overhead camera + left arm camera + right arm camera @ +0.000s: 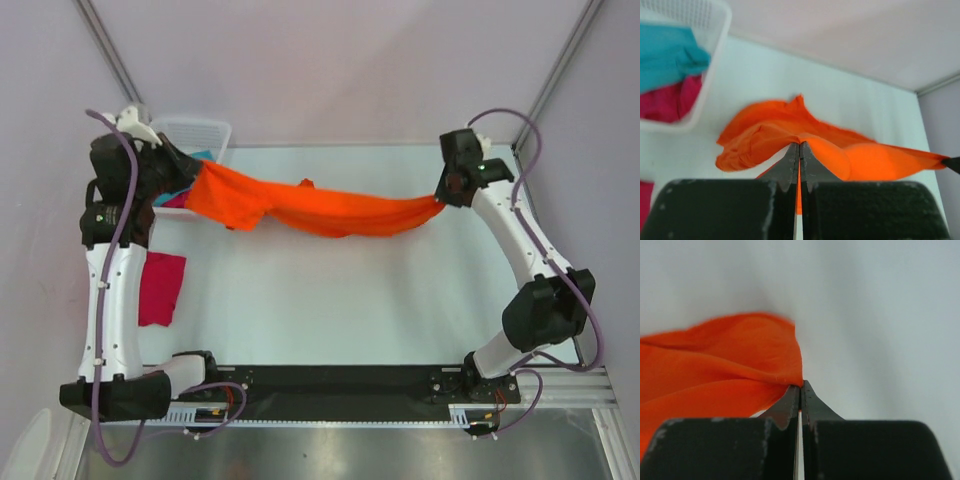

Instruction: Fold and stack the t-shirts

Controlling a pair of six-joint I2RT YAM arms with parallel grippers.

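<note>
Top external view showed the orange t-shirt (pixel 320 210) stretched over the table (pixel 330 300) between left gripper (pixel 197 180) and right gripper (pixel 441 198), each pinched shut on an end, while the left arm (pixel 115 280) hid much of the basket (pixel 205 130) and the edge of one pink t-shirt (pixel 163 288).

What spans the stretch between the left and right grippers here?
The orange t-shirt, pinched at each end by the left gripper and right gripper, sags between them; the top view shows it.

Orange t-shirt (pixel 771 134), seemingly in hand (pixel 799 146)
</note>
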